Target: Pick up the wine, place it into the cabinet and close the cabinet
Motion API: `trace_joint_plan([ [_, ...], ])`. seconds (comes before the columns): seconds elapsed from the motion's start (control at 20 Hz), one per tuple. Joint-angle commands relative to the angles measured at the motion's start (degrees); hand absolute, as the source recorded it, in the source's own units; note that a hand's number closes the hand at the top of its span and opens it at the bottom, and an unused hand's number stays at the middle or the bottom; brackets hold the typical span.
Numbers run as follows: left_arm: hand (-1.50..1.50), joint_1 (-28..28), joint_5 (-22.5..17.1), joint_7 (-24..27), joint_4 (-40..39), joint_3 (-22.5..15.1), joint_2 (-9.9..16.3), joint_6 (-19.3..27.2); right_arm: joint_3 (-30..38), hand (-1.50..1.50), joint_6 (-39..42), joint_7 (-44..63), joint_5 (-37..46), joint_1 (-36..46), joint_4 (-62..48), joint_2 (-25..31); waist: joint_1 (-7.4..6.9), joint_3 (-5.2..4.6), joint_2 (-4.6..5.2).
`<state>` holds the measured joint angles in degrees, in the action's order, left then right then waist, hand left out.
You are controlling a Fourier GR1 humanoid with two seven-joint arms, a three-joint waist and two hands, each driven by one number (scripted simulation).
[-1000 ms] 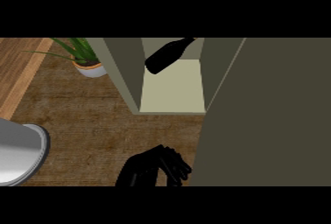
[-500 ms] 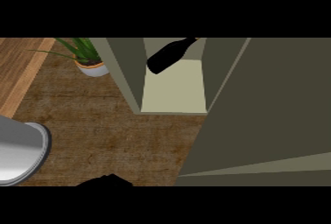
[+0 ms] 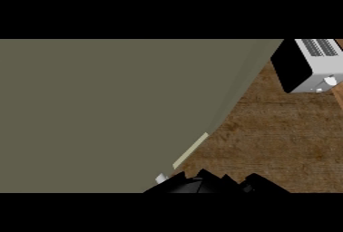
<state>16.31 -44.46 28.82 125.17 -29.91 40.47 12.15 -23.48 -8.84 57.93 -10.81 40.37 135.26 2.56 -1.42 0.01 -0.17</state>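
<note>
Cabinet door (image 3: 114, 113): flat, matte olive-grey panel filling upper left and centre of frame; pale cream edge strip near lower centre.
Floor (image 3: 281, 145): brown wood grain, right side.
Toaster (image 3: 309, 63): black and silver box, slotted top, upper right.
Hand (image 3: 211, 185): black, angular, bottom edge centre; which hand and finger state cannot be told.
Wine: hidden from view.

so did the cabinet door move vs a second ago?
Yes. The cabinet door has swung left across the opening, now hiding the wine and plant; the wooden floor shows only at its right.
</note>
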Motion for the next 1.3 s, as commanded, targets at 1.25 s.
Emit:
trace_joint_plan([
  [1.25,1.5,13.8,-22.8,-1.0,-9.5,34.6,14.7,-33.7,-1.3,1.5,-13.7,-36.8,-2.0,32.1,-72.5,-2.6,-2.17,-0.1,0.89],
])
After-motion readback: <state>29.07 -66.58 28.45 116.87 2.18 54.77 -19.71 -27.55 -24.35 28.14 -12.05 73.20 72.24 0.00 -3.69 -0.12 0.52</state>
